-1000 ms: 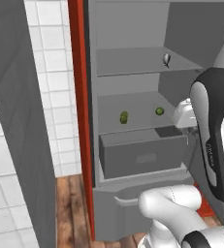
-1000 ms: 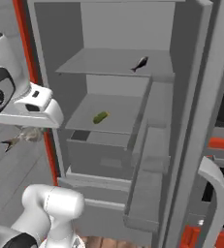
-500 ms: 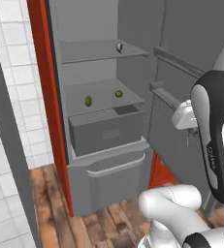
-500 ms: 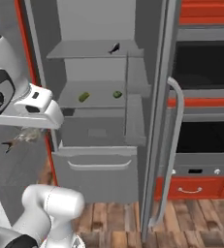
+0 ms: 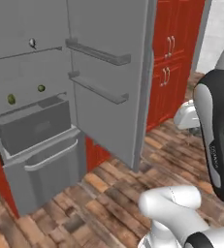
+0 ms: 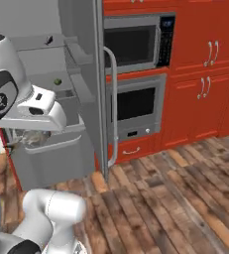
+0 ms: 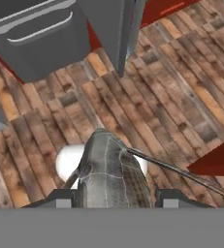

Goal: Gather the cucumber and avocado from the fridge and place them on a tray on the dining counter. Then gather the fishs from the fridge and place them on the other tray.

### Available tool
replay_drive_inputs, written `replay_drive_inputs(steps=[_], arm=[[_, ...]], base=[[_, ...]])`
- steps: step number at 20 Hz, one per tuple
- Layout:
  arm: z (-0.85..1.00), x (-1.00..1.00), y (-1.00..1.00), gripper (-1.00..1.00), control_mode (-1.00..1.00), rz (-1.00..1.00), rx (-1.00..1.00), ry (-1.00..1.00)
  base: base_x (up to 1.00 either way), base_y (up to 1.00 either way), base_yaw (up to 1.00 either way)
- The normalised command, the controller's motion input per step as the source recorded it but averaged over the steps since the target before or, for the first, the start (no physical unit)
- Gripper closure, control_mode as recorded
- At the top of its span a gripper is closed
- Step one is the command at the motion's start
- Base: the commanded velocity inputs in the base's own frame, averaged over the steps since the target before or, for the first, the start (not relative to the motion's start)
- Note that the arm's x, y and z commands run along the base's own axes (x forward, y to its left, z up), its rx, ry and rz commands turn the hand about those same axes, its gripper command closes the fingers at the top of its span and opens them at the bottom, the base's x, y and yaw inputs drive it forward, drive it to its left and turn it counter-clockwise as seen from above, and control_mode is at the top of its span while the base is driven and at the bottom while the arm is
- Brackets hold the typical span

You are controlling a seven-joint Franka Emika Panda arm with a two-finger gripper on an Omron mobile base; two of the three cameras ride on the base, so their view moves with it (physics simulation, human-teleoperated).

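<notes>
Fish (image 7: 111, 174) sits clamped btwn the jaws of the gripper (image 7: 112, 197), grey scaled body pointing away from the hand, over the wood floor (image 7: 171, 92). In right base view the same fish (image 6: 32, 139) hangs under the white hand, just in front of the fridge drawers. Fridge door (image 5: 108, 72) stands wide open w/ two door racks. On the shelf inside: cucumber (image 5: 11, 99) to the left, avocado (image 5: 41, 88) to its right, apart from each other. Another small dark fish (image 5: 32, 43) lies on the shelf above. Grey drawer (image 5: 48, 169) sits below. Red cabinets (image 6: 205, 74) and built-in oven (image 6: 136, 106) stand beside the fridge.
</notes>
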Motion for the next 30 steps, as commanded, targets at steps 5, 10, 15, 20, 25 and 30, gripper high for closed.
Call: replay_drive_inputs(steps=[5, 10, 15, 20, 25, 30], arm=[[0.0, 0.0, 0.0, 1.0, 1.0, 0.0, 0.0, 0.0], [0.0, 0.0, 0.0, 1.0, 1.0, 0.0, 0.0, 0.0], [0.0, 0.0, 0.0, 1.0, 1.0, 0.0, 0.0, 0.0], [0.0, 0.0, 0.0, 1.0, 1.0, 0.0, 0.0, 0.0], [0.0, 0.0, 0.0, 1.0, 1.0, 0.0, 0.0, 0.0], [0.0, 0.0, 0.0, 1.0, 1.0, 0.0, 0.0, 0.0]], base=[[-0.81, 0.01, -0.88], [-0.7, 0.02, -0.91], [-0.59, 0.0, -0.86], [-0.19, -0.17, -0.57], [0.45, -0.8, -0.05], [0.53, -0.96, 0.01]])
